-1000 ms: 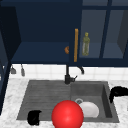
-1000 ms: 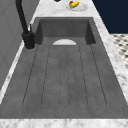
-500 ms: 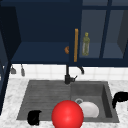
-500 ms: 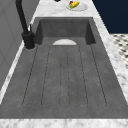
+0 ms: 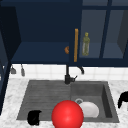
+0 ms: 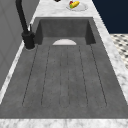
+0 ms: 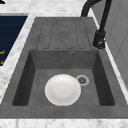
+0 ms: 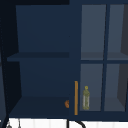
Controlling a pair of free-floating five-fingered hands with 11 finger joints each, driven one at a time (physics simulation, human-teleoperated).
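Left robot hand (image 5: 34, 117), fingers curled on nothing, hovered at the sink's (image 5: 45, 97) front edge, nearer the red ball (image 5: 67, 115) beside it than the right robot hand (image 5: 123, 99), likewise curled.

Only the right hand has shifted across the earlier pictures and this moment. In the front view the left hand (image 5: 34, 117) sits at the same spot on the sink's (image 5: 107, 95) front edge beside the red ball (image 5: 67, 115), and the right hand (image 5: 123, 99) further right over the bench (image 5: 120, 85). The white plate (image 5: 88, 109) has not moved in the basin.
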